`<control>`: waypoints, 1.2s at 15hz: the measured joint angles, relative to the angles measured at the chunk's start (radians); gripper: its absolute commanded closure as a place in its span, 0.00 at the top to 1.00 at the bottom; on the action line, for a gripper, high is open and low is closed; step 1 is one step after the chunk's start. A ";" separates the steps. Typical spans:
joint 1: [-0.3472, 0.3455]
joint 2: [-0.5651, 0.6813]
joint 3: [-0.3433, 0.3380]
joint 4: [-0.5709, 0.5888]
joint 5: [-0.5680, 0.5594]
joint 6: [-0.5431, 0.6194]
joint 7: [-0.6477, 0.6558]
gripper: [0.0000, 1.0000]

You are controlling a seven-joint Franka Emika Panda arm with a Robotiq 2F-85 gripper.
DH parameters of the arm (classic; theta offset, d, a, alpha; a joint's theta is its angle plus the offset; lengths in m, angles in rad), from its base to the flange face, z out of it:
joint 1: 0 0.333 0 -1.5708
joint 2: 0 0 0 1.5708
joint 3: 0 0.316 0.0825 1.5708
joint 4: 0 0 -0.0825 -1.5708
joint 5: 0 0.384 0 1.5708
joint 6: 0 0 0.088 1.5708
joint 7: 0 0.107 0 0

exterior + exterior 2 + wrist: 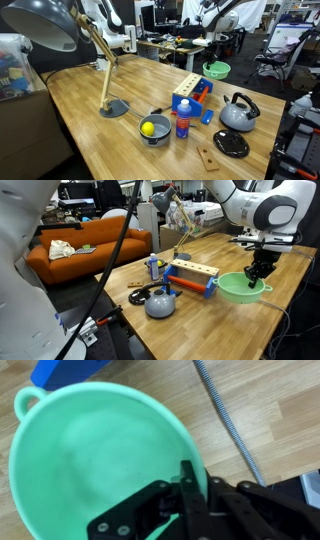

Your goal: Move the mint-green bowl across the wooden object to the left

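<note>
The mint-green bowl (238,286) is held above the table, beside the pale wooden block (192,270) with dark holes along its top. My gripper (258,275) comes down from above and is shut on the bowl's rim. In the wrist view the bowl (90,450) fills most of the frame and is empty, with one finger inside the rim and one outside (190,485). In an exterior view the bowl (216,70) is beyond the wooden block (186,88). The bowl does not touch the table.
A blue piece (192,284) lies against the block. A kettle (160,303), a black plate (140,295), a bottle (153,267), a grey bowl with a yellow ball (155,129), a dark-brown wooden piece (208,157) and a desk lamp (112,108) stand on the table. A grey cable (225,420) runs beside the bowl.
</note>
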 measured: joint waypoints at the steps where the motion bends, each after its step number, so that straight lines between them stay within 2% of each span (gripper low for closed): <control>1: 0.000 0.000 0.001 0.003 0.000 -0.004 0.000 0.06; 5: -0.002 0.001 0.002 0.003 0.000 -0.009 0.000 0.06; 6: -0.002 0.001 0.002 0.003 0.000 -0.009 0.000 0.02; 11: 0.001 0.003 0.019 0.013 0.000 0.022 0.002 0.02; 18: 0.082 0.012 0.077 0.172 -0.044 0.047 0.008 0.02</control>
